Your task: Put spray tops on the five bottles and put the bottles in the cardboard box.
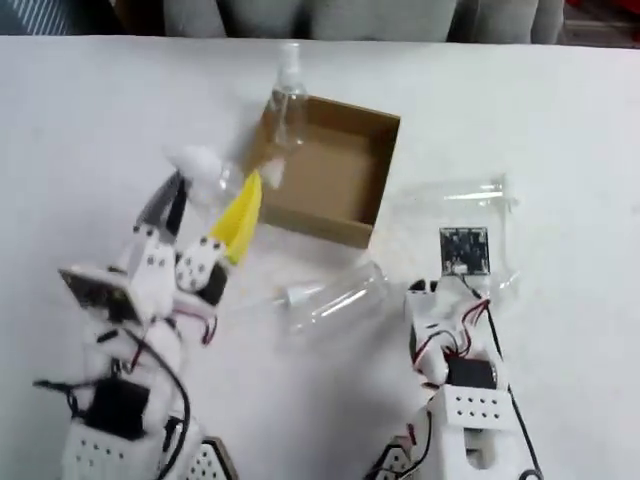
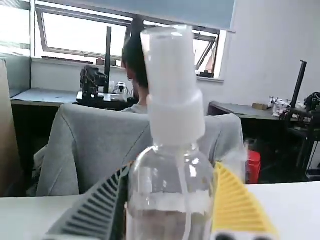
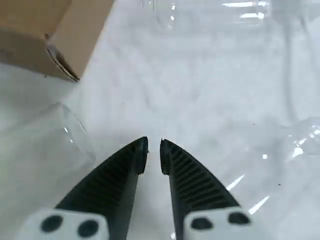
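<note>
My left gripper (image 2: 170,215) is shut on a clear bottle (image 2: 167,185) with a white spray top (image 2: 172,85), held upright between the dark finger (image 2: 95,210) and the yellow finger (image 2: 237,205). In the high view this held bottle (image 1: 205,168) is left of the cardboard box (image 1: 335,180). Another topped bottle (image 1: 288,95) stands at the box's far left corner. A third topped bottle (image 1: 335,293) lies on the table in front of the box. My right gripper (image 3: 152,150) is shut and holds nothing, low over the table beside that lying bottle (image 3: 45,142).
Clear bottles (image 1: 460,200) lie right of the box, ahead of the right arm (image 1: 455,330); they appear as bottles (image 3: 210,10) near the box corner (image 3: 55,40). The white table (image 1: 560,120) has free room at the far right and far left.
</note>
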